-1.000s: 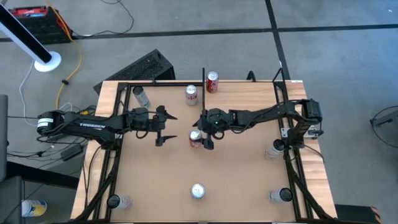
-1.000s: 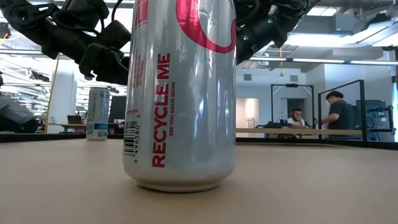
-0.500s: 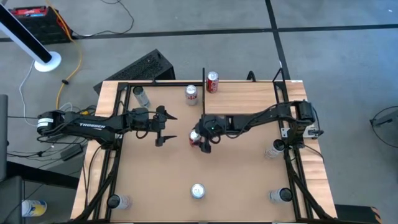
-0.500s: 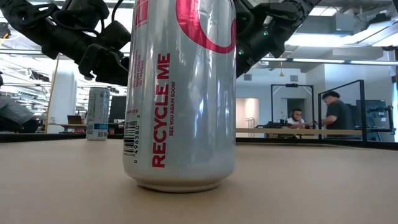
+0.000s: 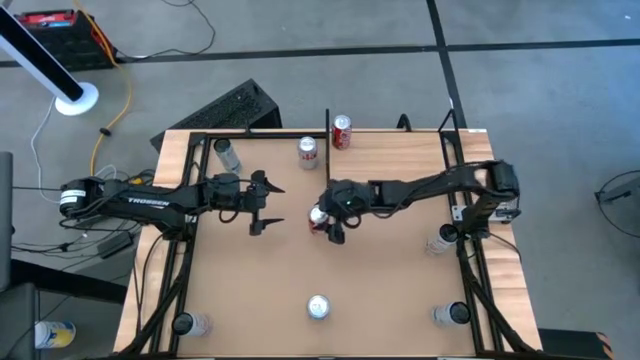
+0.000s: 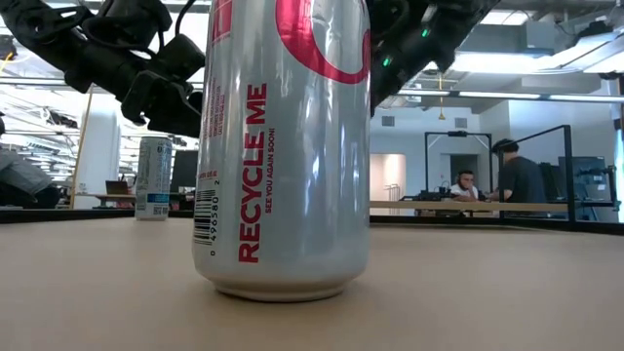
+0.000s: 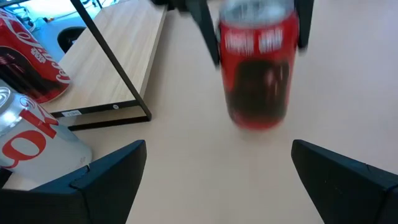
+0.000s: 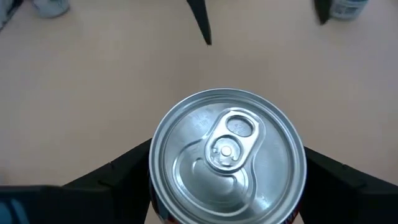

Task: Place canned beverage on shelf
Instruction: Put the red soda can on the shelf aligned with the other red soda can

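A red can (image 5: 320, 218) stands upright at mid-table between the fingers of my right gripper (image 5: 328, 220). The right wrist view looks down on its silver top (image 8: 227, 149). In the left wrist view the red can (image 7: 260, 68) is blurred. My left gripper (image 5: 262, 205) waits open to the can's left, with nothing between its fingers. The shelf (image 5: 390, 143), a pale plank (image 7: 106, 62) with a thin black upright bar (image 5: 327, 130), lies along the far edge. A red can (image 5: 342, 132) and a silver can (image 5: 308, 150) stand by the bar. My right gripper pinches the red can between its two fingers (image 8: 127, 171), one on each side of the can's wall (image 8: 155, 186) just below the rim. The fingers slant down from the table's right. The can stays upright. Whether its base rests on the table does not show.
A silver can (image 5: 318, 306) stands near the front edge and fills the low view (image 6: 283, 146). Another can (image 5: 228, 155) is at the far left. Dark frame rails (image 5: 470, 260) run along both table sides, with small objects (image 5: 450, 315) at the corners. One person sits and another stands beyond the table.
My right gripper has dipped toward the table's left edge, its fingers coming down around the red can, then drawn slightly back toward the right. The can has shifted a little with it.
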{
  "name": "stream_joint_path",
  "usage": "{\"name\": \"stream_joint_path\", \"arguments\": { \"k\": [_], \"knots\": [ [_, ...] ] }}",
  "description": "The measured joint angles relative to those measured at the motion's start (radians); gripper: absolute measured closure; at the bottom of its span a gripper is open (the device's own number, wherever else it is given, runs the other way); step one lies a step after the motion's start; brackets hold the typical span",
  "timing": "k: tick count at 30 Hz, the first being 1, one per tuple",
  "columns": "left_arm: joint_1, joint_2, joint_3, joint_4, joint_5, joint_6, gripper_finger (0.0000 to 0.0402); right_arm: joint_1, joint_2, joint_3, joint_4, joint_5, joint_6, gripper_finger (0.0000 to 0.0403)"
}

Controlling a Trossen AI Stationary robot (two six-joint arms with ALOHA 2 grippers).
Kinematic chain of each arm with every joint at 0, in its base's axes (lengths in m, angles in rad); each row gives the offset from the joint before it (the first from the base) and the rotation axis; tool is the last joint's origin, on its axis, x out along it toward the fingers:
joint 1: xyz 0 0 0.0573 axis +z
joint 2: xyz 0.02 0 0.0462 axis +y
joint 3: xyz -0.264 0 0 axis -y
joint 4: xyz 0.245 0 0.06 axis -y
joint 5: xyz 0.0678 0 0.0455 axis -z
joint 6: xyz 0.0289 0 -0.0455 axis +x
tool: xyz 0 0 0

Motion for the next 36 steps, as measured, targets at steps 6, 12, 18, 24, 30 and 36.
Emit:
{"name": "stream_joint_path", "arguments": {
  "k": [6, 12, 18, 24, 30, 36],
  "knots": [
    [0.000, 0.000, 0.000, -0.002, 0.000, 0.008, 0.0015, -0.003, -0.173, 0.000, -0.204, 0.001, -0.019, 0.0075],
    [0.000, 0.000, 0.000, 0.000, 0.000, 0.008, 0.0015, -0.067, -0.311, -0.043, -0.291, 0.049, -0.081, 0.0075],
    [0.000, 0.000, 0.000, 0.007, 0.000, 0.002, 0.0015, -0.225, -0.363, -0.133, -0.176, 0.024, -0.178, 0.0075],
    [0.000, 0.000, 0.000, 0.010, 0.000, -0.004, 0.0015, -0.417, -0.296, -0.148, -0.086, -0.178, -0.256, 0.0075],
    [0.000, 0.000, 0.000, 0.010, -0.049, -0.019, 0.0015, -0.544, -0.209, -0.134, -0.061, -0.295, -0.288, 0.0075],
    [0.000, 0.000, 0.000, 0.010, -0.069, -0.021, 0.0015, -0.578, -0.141, -0.088, -0.062, -0.319, -0.312, 0.0075]
  ]
}}
